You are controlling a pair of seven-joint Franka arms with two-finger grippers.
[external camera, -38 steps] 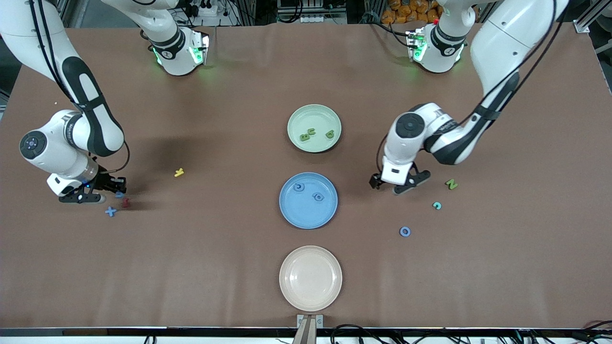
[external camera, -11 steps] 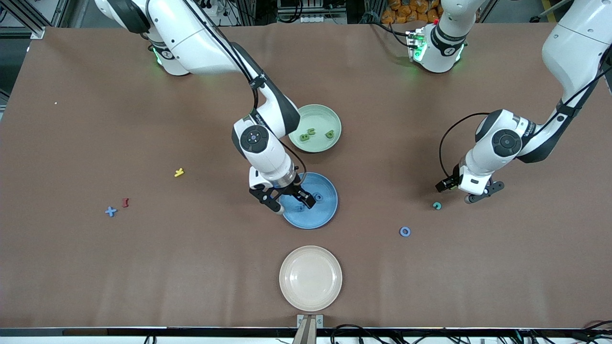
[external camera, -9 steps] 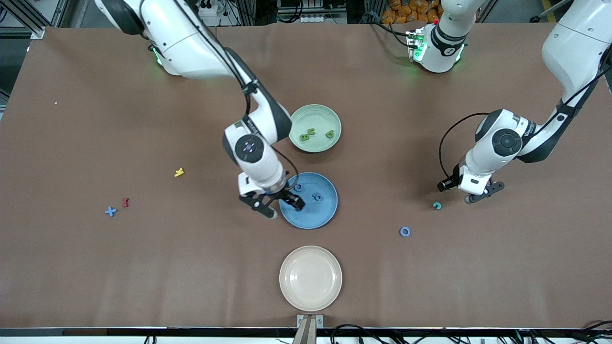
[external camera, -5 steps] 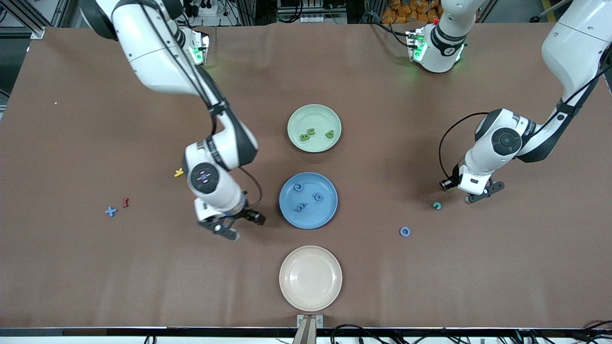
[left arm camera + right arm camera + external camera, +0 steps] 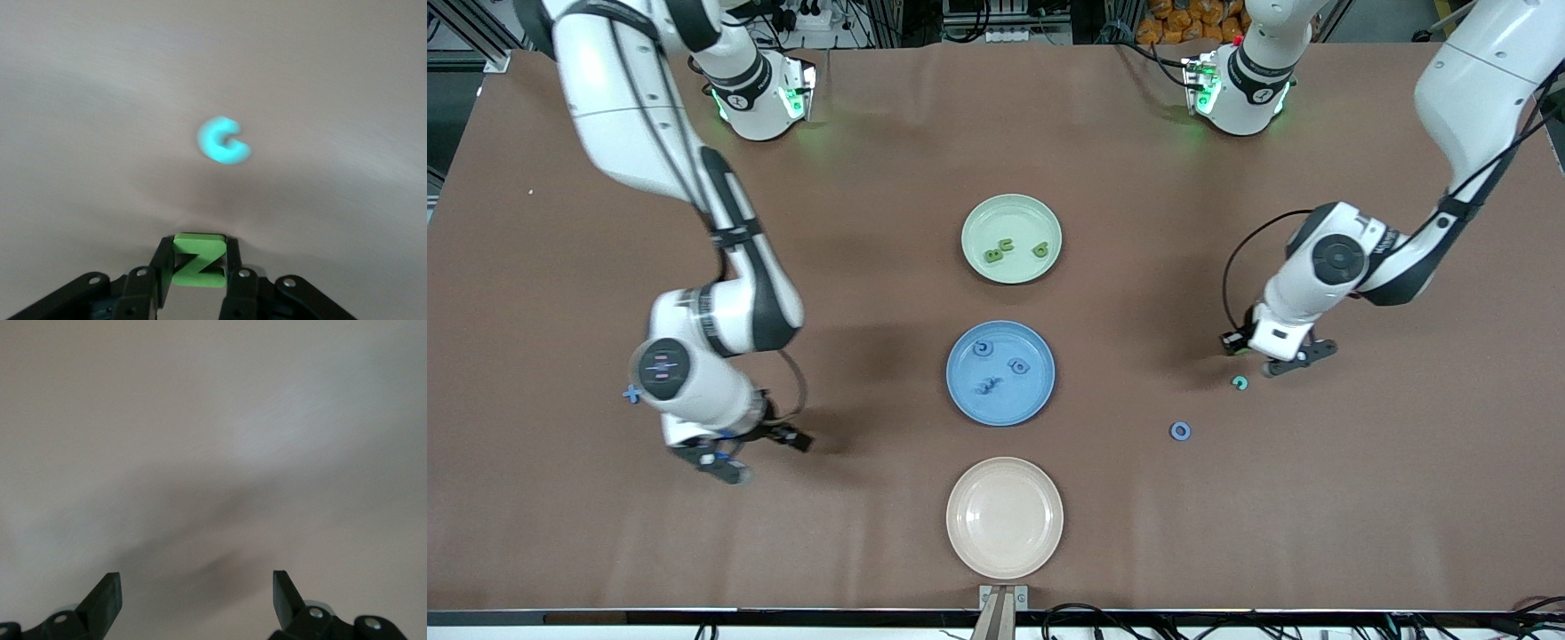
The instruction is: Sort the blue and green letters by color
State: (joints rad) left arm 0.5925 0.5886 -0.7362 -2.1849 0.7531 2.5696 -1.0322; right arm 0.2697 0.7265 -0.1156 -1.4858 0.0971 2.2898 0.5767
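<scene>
Left gripper (image 5: pixel 198 293) clamps green Z (image 5: pixel 197 261) above the table (image 5: pixel 1227 533), teal C (image 5: pixel 1239 383) and blue ring (image 5: pixel 1180 431) lying nearby. Right gripper (image 5: pixel 751 453), fingers spread and empty, hangs over bare table near the blue cross (image 5: pixel 631 394). Green plate (image 5: pixel 1011 209) holds green letters, blue plate (image 5: pixel 969 400) blue ones; beige plate (image 5: pixel 1005 517) nearest the camera.

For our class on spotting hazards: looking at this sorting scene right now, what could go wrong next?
1. The left claw pinches the green Z only by its edges; it may slip out before it gets to the green plate.
2. The teal C lies just under that claw and might get nudged.
3. The right claw, open, hangs near the blue plus, which the arm partly hides; a grasp may miss.
</scene>
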